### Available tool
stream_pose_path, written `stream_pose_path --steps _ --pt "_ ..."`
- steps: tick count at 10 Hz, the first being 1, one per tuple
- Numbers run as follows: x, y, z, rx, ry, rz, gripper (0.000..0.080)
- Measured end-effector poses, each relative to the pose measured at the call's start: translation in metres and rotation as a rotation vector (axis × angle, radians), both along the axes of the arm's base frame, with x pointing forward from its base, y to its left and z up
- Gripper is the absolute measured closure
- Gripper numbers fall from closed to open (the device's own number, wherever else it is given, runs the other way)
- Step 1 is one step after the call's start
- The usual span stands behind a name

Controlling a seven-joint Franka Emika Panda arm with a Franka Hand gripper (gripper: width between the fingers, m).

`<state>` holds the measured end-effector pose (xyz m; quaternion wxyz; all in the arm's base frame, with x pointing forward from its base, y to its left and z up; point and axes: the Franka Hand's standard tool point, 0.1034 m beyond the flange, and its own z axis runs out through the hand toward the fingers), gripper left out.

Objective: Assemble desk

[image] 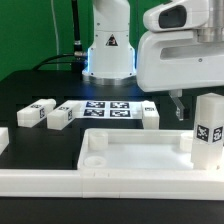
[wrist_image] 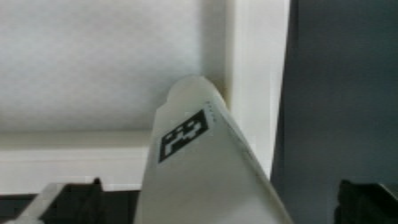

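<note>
- My hand [image: 178, 106] is released, its jaws spread wide and grasping nothing. It hangs over the tabletop [image: 130, 152] at the corner on the exterior view's right.
- In that corner of the tabletop one leg block [image: 208, 135] stands upright, its tag facing the exterior camera.
- In the wrist view the leg block [wrist_image: 192, 140] rises between my two dark fingertips [wrist_image: 68, 203] and touches neither.
- I judge the step in hand to be fixing this leg block into the tabletop: take hold of it, then turn it home.
- First I would stay centred over it. From the wrist view my fingertips seem to sit about evenly on either side of it, so I would keep that line before closing.
- I would come straight down and close on two flat faces, not on the edges, with my fingertips kept above the tabletop's rim.
- I cannot tell how firmly the leg block sits, so a sideways nudge could tip it. I would squeeze evenly and twist about its own axis.
- The spare leg blocks [image: 62, 115] lie on the counter [image: 20, 92] beyond the tabletop's far rim, beside the marker board [image: 108, 108], well out of my way.
</note>
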<state>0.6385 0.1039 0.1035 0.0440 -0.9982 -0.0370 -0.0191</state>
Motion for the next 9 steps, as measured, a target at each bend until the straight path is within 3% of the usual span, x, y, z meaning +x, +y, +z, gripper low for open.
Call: stream_pose_path --steps 3,5,6,7,8,9 --pt "0.0023 0.0007 0.0022 -0.045 -0.027 0.265 0.0151" --pt "0.0021 -0.0005 0.0019 -0.047 -0.029 0.298 0.0192" --pt "0.0020 -0.0004 0.0018 -0.047 -0.029 0.297 0.0370" --pt "0.0020 -0.0005 0.0018 -0.047 -0.029 0.297 0.0370" --pt "0.0020 -0.0005 0.0018 -0.046 -0.028 0.284 0.0511" --pt "0.0020 -0.0006 0.0017 -0.045 -0.027 0.269 0.0511"
